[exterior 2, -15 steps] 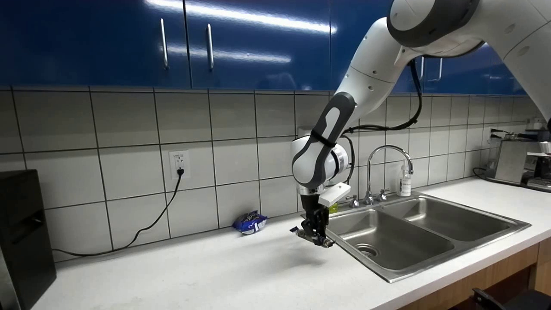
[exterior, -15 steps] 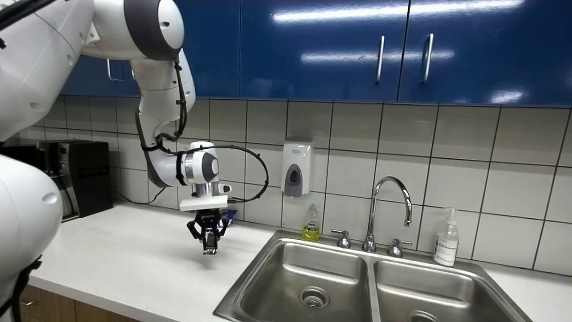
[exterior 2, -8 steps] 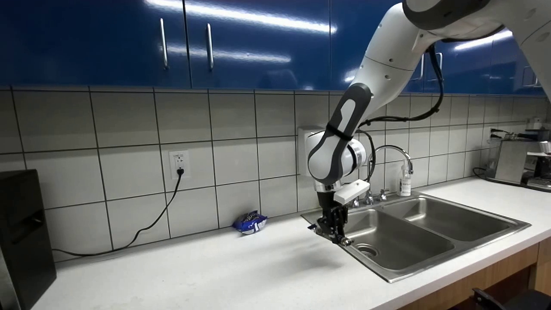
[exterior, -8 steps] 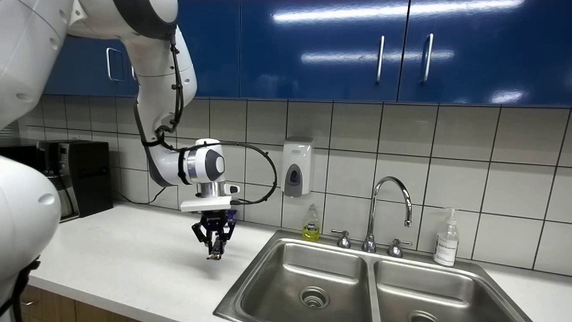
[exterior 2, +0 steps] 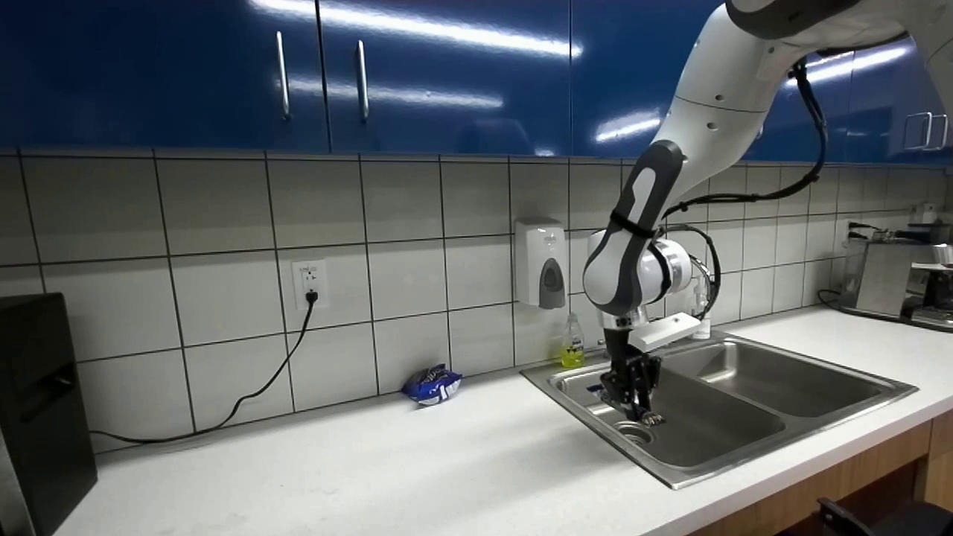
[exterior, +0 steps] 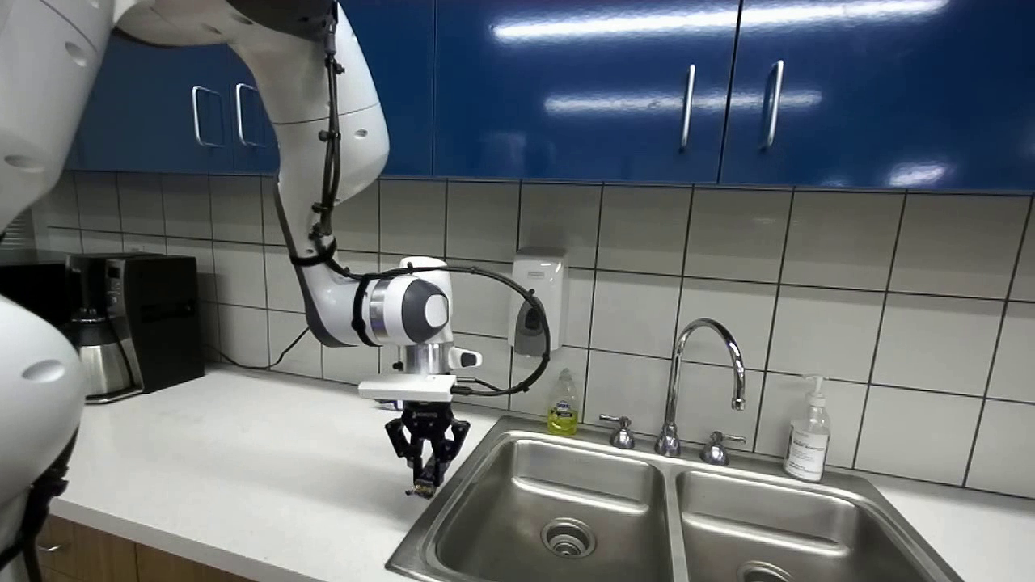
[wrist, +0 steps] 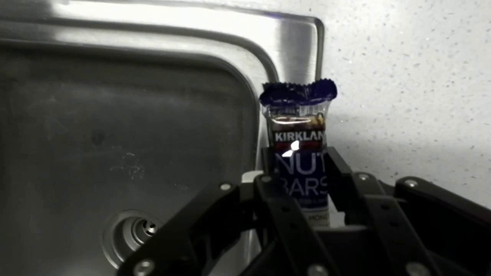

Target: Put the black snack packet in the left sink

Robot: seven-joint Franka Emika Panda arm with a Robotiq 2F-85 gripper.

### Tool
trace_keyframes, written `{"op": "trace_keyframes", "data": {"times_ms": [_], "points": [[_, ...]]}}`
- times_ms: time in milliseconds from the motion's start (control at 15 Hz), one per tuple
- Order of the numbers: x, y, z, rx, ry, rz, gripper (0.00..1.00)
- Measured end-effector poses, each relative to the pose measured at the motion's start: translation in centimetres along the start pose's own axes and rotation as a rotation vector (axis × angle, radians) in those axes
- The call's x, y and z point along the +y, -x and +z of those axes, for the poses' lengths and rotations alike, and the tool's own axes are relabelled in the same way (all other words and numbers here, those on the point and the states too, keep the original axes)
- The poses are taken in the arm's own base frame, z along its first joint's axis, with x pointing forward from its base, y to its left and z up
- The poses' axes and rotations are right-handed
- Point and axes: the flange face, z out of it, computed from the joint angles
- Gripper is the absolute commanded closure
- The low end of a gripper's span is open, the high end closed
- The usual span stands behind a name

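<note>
The black snack packet (wrist: 299,143), dark with a purple end and pale lettering, is between the fingers of my gripper (wrist: 301,159) in the wrist view. The gripper is shut on its sides. In an exterior view the gripper (exterior: 424,477) points down by the sink's left edge, and the packet (exterior: 421,491) shows small at its tips. In an exterior view the gripper (exterior 2: 636,406) appears in front of the left sink (exterior 2: 715,424), packet end (exterior 2: 653,420) sticking out. The left sink (exterior: 618,521) with its round drain also fills the left of the wrist view (wrist: 153,115).
A blue snack bag (exterior 2: 432,385) lies by the wall. A yellow soap bottle (exterior: 563,408), faucet (exterior: 673,388) and pump bottle (exterior: 808,440) stand along the sink's back. The right basin (exterior: 776,517) adjoins. A soap dispenser (exterior 2: 540,264) hangs on the wall.
My gripper has moved to the right in both exterior views, from over the counter to the left sink's edge, carrying the packet. It appears lower in an exterior view.
</note>
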Motion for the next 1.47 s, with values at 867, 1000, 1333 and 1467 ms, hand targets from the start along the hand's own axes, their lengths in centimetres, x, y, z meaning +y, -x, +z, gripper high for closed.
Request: {"op": "trace_keyframes", "data": {"times_ms": [867, 1000, 1333, 1467], "points": [[14.2, 1.4, 0.8, 0.033, -0.036, 0.234, 0.91], [15.5, 0.5, 1.5, 0.033, -0.041, 0.255, 0.91], [17.6, -2.0, 4.6, -0.008, -0.049, 0.279, 0.91], [18.1, -2.9, 6.3, -0.034, -0.053, 0.280, 0.91]]}}
